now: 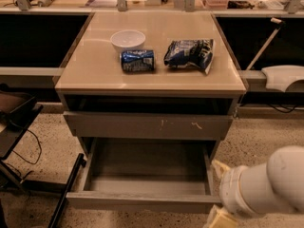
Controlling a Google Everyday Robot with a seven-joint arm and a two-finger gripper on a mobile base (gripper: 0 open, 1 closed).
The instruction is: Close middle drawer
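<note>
- camera view: middle drawer (142, 202) stands pulled far out under the scratched drawer face (147, 126);
- hand (217, 218) low right, by its front right corner;
- whether open or closed, cannot tell

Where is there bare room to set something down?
Bare: the beige cabinet top along its front and left of the white bowl; inside the open grey middle drawer. Crowded: mid-top, with bowl, blue can and blue bag. The tool is by the drawer's right front corner.

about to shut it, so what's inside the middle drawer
Middle drawer: visible floor is bare. Its back is hidden under the scratched drawer face above. Gripper sits at its front right corner.
</note>
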